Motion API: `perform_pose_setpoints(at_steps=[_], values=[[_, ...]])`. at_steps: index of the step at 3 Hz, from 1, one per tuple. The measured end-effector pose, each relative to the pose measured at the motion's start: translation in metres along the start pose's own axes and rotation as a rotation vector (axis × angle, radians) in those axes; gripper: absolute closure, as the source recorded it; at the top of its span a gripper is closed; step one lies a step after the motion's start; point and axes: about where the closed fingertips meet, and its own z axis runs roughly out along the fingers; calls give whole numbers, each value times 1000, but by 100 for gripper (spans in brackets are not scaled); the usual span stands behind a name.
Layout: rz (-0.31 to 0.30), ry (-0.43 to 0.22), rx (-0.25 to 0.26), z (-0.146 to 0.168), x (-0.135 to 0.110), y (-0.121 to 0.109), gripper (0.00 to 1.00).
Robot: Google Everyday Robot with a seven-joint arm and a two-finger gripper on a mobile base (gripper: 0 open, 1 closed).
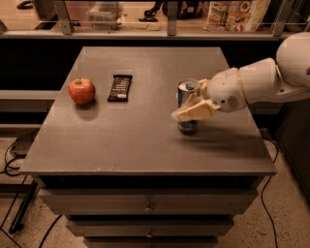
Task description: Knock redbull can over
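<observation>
The redbull can is a slim silver-and-blue can standing upright on the grey table, right of centre. My gripper reaches in from the right on a white arm and is half shut and closing. Its near cream finger crosses in front of the can's middle and hides part of it. The far finger sits just right of the can's top. I cannot tell if the fingers press on the can.
A red apple sits at the table's left side, with a dark snack bar next to it. Drawers sit under the tabletop. A shelf with packages runs behind. Cables lie on the floor at left.
</observation>
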Motion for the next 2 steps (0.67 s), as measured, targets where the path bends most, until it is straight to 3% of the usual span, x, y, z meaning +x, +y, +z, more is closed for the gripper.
perform_pose_setpoints(at_steps=[1, 2], values=[[-16, 36, -22, 7, -4, -7, 76], [-66, 180, -10, 5, -14, -20, 98]])
